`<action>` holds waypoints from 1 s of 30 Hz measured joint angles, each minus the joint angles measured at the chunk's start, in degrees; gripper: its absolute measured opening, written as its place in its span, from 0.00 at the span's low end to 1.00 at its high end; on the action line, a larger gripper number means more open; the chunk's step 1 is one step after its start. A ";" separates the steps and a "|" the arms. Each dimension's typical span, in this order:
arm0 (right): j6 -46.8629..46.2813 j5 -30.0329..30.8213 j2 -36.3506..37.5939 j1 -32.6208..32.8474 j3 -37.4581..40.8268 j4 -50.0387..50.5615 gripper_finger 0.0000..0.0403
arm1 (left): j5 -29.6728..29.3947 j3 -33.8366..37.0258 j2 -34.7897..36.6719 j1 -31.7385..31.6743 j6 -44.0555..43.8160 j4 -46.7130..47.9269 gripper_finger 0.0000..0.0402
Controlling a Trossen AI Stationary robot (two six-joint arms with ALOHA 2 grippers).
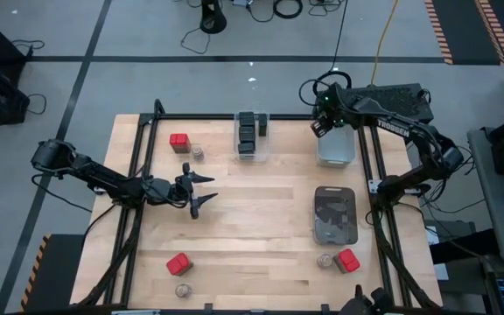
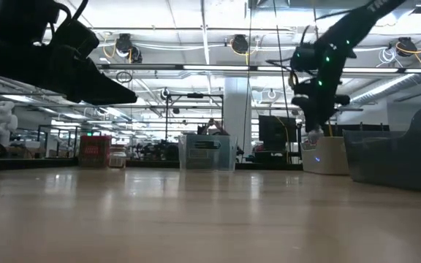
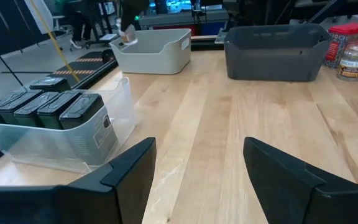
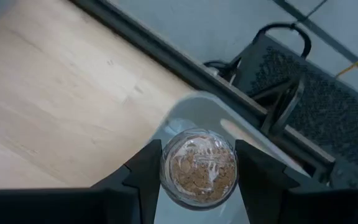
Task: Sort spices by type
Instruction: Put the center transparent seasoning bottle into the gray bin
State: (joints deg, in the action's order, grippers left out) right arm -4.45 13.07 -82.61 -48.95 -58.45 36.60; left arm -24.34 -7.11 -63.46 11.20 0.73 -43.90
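1. The left gripper [image 3: 197,180] has its two dark fingers [image 3: 129,171] spread apart above bare wooden table [image 3: 229,137], with nothing between them.
2. A clear bin [image 3: 55,146] holds a row of dark grey-black tins [image 3: 82,118].
3. Farther off stand a white bin [image 3: 157,50] and a dark bin [image 3: 275,53].
4. Beside the dark bin are a red tin [image 3: 347,37] and a small round jar [image 3: 355,62].

Red tins [image 1: 179,141], tan jars [image 1: 198,153] scattered — grey-black tins [image 1: 249,131] binned.

My matt black plastic fingers [image 4: 143,180] pinch a glossy clear jar [image 4: 198,168] of tan powder; below, a smooth white plastic bin [image 4: 194,112], pale wood table [image 4: 55,93].
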 joint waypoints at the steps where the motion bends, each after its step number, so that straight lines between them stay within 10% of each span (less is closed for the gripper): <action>1: -0.36 -0.11 0.00 -0.21 1.20 -0.88 0.39 | 0.01 0.00 0.00 0.00 0.00 0.00 0.62; 30: -6.19 -2.86 -0.25 -2.10 13.28 -17.13 0.40 | -0.13 0.00 0.00 0.00 -0.26 -0.13 0.62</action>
State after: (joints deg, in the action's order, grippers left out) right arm -10.65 10.20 -82.86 -51.05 -45.17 19.47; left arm -24.47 -7.11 -63.46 11.20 0.47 -44.03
